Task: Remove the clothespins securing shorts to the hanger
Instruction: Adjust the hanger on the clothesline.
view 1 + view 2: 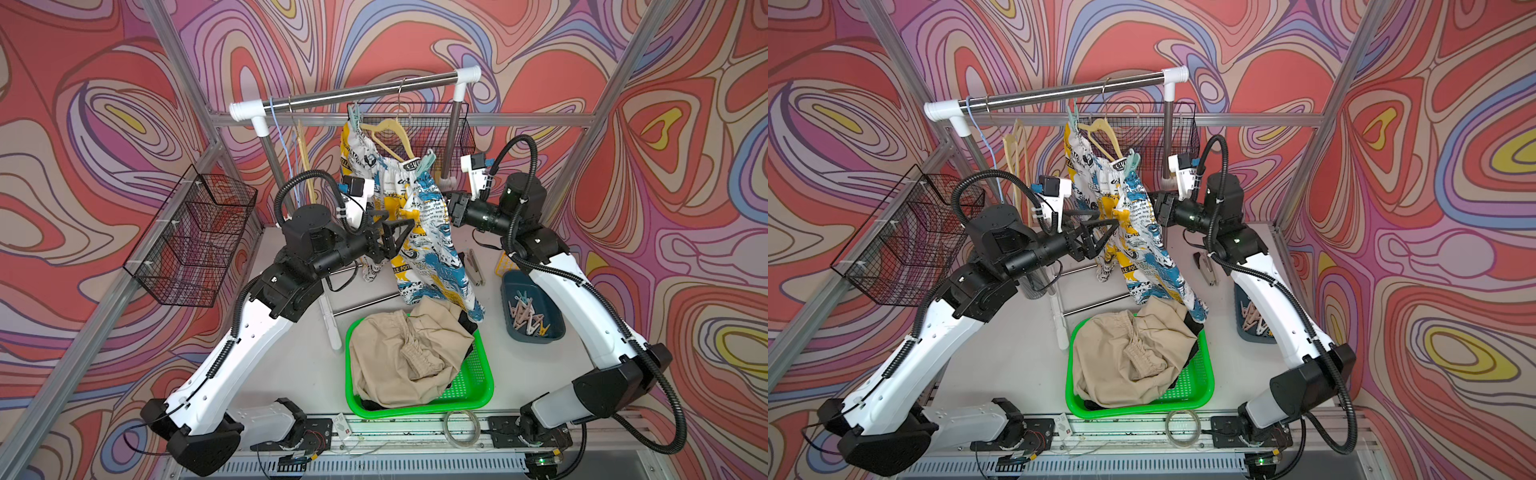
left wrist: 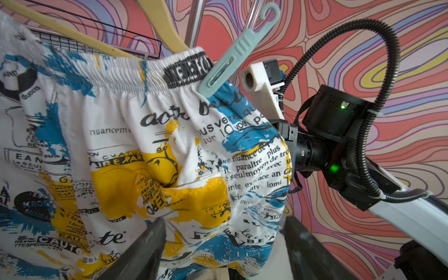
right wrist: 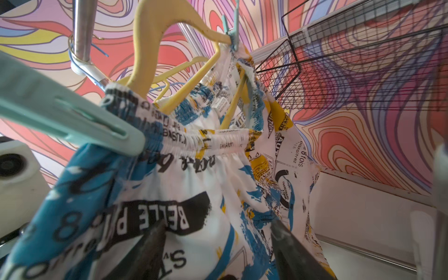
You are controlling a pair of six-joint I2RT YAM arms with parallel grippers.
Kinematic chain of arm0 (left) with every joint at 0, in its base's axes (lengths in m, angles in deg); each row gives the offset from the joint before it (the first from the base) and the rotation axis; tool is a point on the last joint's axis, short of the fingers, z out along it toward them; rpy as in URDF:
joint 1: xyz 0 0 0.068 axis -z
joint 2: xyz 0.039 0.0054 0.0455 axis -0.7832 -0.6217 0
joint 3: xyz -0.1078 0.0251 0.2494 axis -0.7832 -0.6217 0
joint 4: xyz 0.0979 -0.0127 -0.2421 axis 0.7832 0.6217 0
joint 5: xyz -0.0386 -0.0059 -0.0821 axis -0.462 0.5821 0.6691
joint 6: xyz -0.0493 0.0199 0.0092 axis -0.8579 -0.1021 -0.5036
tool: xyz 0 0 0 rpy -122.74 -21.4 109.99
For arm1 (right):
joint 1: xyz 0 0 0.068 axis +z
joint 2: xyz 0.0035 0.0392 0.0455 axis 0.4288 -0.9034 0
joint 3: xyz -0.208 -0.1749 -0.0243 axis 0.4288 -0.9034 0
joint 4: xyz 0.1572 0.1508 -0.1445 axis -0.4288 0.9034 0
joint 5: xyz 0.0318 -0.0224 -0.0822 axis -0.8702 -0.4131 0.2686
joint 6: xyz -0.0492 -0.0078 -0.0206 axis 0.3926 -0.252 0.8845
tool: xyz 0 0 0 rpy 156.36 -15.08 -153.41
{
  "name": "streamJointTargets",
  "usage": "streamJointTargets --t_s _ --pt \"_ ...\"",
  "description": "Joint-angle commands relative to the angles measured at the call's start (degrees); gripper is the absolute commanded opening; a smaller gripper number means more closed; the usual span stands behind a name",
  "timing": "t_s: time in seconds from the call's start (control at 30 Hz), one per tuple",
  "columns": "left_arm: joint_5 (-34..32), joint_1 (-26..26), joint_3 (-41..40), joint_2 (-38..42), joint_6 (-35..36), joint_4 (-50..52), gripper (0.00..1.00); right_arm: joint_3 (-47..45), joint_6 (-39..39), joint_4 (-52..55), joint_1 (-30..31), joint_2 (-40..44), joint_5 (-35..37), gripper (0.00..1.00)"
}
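The printed shorts (image 1: pixel 415 232) hang from a yellow hanger (image 1: pixel 388 129) on the rail. Two mint-green clothespins pin the waistband, one at the high end (image 1: pixel 354 116) and one at the low end (image 1: pixel 428 162). In the left wrist view the low clothespin (image 2: pixel 232 58) sits above my open left gripper (image 2: pixel 223 242), whose fingers straddle the shorts' cloth (image 2: pixel 145 145). My right gripper (image 3: pixel 218 242) is open against the other side of the shorts, just below that clothespin (image 3: pixel 72 114). Beige shorts (image 1: pixel 407 353) lie in a green basket (image 1: pixel 484 386) over black shorts (image 1: pixel 465 322).
A blue bin (image 1: pixel 509 299) of loose clothespins stands by the right arm. Wire baskets hang at the left (image 1: pixel 195 237) and behind the rail (image 1: pixel 451 129). Empty hangers (image 1: pixel 305 166) dangle at the rail's left end. A stapler-like tool (image 1: pixel 473 268) lies on the table.
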Motion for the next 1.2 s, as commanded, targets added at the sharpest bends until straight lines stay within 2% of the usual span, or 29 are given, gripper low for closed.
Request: streamJointTargets --t_s 0.0,0.1,0.33,0.57,0.67,0.77,1.17 --pt "-4.1 1.6 2.8 2.1 1.6 0.4 0.79 2.9 3.8 2.4 4.5 -1.0 5.4 0.71" --pt "-8.5 2.9 5.2 1.3 2.0 3.8 0.79 7.0 7.3 6.9 8.7 -3.2 12.2 0.71" --pt "-16.9 5.8 11.3 -2.6 2.4 7.0 0.79 14.4 12.0 13.3 14.9 -8.7 22.2 0.7" --pt "-32.8 12.0 17.3 -7.6 8.3 10.0 0.76 14.6 13.2 12.4 18.2 -10.0 28.6 0.7" --pt "-40.5 14.3 18.4 -9.1 12.6 9.9 0.72 14.9 13.3 12.1 19.2 -10.6 29.0 0.7" --pt "-44.8 15.4 18.8 -9.9 15.1 9.7 0.7 14.4 13.4 11.2 19.8 -10.9 29.4 0.7" --pt "-55.2 16.4 15.8 -9.2 19.5 4.7 0.58 10.4 12.6 7.7 21.7 -10.0 29.4 0.7"
